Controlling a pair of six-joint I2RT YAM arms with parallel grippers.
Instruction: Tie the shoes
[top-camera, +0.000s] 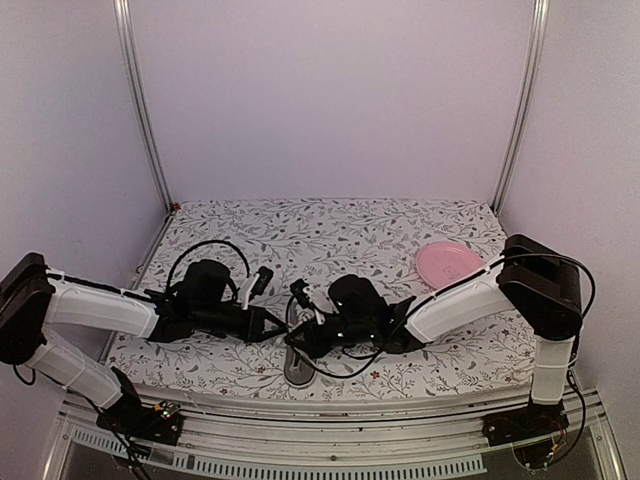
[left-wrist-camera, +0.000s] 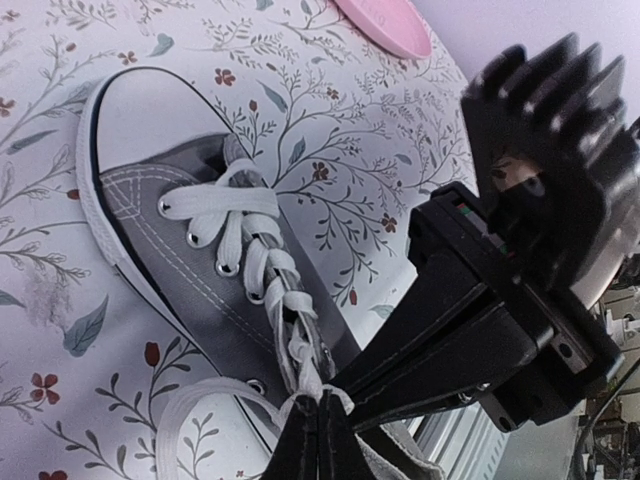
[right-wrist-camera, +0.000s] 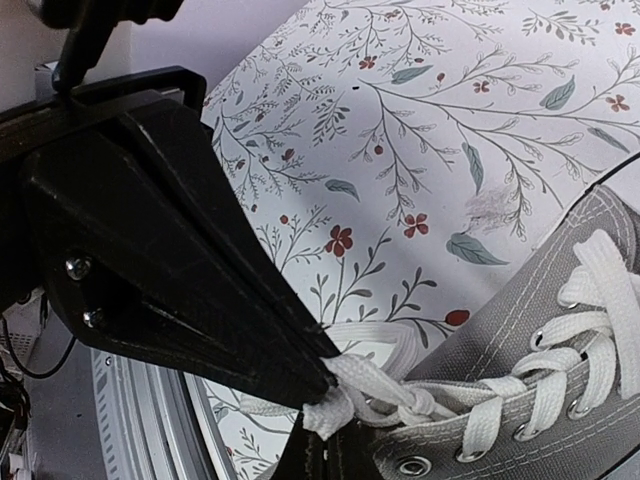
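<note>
Knotting is the step in hand. The shoe (top-camera: 297, 368) lies on the worktop (top-camera: 400, 225) close to its near edge, about midway between the two arm bases and well apart from the pink plate (top-camera: 447, 264) over toward the right edge. Its laces (left-wrist-camera: 262, 262) are threaded through the eyelets (left-wrist-camera: 228, 268) and run back to the top of the lacing, where they gather into a twisted bunch.

Both grippers meet at that bunch. The left gripper (left-wrist-camera: 318, 425) has its fingers pressed flat together, with white lace pinched right at the tips. The right gripper (left-wrist-camera: 342, 392) comes in from the opposite side, also closed to a point, its tips buried in the same bunch. In the right wrist view a frayed lace end pokes out just where the closed tips meet, so I judge that each has hold of the laces rather than merely touching them. A slack loop (left-wrist-camera: 190, 420) of lace rests on the worktop beside the heel end of the shoe.

No bow shows, so the task looks less than half done: a first knot is already snug at the top of the lacing.

The next move probably calls for the left gripper to let go of its lace while the right keeps hold. The right pinch must stay firm, since a thin lace slips easily from closed tips.
</note>
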